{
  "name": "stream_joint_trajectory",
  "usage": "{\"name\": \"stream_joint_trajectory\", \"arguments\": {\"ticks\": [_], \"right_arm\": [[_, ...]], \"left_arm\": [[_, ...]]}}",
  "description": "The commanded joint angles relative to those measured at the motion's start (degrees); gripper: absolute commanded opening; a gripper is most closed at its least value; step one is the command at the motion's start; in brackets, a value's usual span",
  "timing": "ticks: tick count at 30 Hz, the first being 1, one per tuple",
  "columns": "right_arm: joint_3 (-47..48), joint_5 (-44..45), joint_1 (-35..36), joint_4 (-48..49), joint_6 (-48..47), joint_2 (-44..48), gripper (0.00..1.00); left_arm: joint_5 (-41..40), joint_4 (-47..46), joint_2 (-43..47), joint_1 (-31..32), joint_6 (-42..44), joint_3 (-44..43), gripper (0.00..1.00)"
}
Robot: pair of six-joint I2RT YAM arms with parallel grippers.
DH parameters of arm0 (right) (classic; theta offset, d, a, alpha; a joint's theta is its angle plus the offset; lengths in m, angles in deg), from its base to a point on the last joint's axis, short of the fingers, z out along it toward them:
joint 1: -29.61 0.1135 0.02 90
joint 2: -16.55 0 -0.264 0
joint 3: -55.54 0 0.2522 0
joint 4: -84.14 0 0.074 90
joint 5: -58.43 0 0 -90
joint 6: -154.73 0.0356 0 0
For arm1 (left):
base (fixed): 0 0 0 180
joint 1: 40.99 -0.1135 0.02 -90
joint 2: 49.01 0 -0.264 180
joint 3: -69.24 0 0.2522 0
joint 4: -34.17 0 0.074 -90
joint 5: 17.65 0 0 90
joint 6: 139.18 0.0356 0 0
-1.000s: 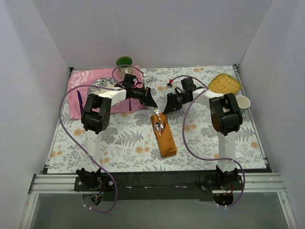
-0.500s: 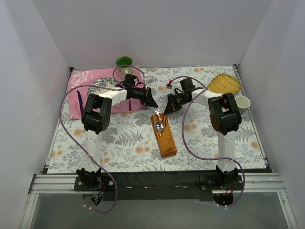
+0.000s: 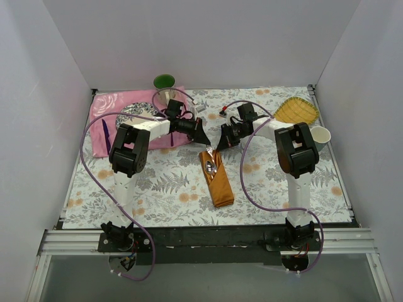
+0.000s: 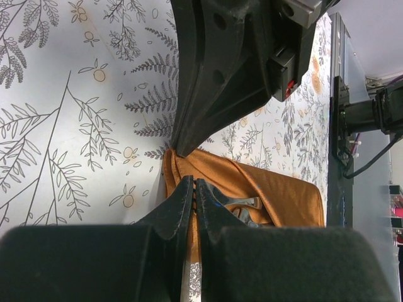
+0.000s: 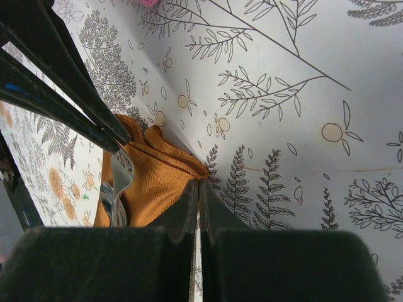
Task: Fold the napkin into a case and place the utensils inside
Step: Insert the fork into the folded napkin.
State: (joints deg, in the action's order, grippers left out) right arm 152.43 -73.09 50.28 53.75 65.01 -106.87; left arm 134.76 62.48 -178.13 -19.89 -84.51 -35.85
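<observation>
Centrally, on the fern-and-flower printed tablecloth [image 3: 157,182]: napkin [image 3: 218,184], shiny rust-orange satin, folded into a narrow flat rectangular pocket. Holds a smooth silver metal spoon [image 3: 211,167] at the open far end. Just beyond that end of the napkin: left gripper [image 3: 201,139], matte black, wedge-shaped, clamped fully together over the napkin's edge, gripping a silver fork by its tined end. Beside it: right gripper [image 3: 221,144], equally black and tapered, closed tight, tips touching the napkin's rumpled far corner; cloth pinched or not, cannot tell. Well left of the napkin: soft pink cloth [image 3: 101,104]. Well right: yellow woven leaf-shaped dish [image 3: 296,111], pale cup [image 3: 321,135].
</observation>
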Motion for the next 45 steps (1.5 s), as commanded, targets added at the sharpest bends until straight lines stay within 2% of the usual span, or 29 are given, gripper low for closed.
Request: {"name": "stream_joint_trajectory", "arguments": {"ticks": [1,26,45], "right_arm": [[1.9,1.4,0.3,0.5,-0.7,-0.2,0.01],[1.3,2.3,0.4,0.2,0.6,0.4,0.01],[1.8,2.8,0.4,0.1,0.8,0.2,0.01]], "left_arm": [[1.6,0.0,0.0,1.7,1.7,1.1,0.01],[1.0,-4.9,2.9,5.2,-3.3,7.7,0.01],[1.0,-6.7,4.6,6.5,-5.4,9.5,0.02]]}}
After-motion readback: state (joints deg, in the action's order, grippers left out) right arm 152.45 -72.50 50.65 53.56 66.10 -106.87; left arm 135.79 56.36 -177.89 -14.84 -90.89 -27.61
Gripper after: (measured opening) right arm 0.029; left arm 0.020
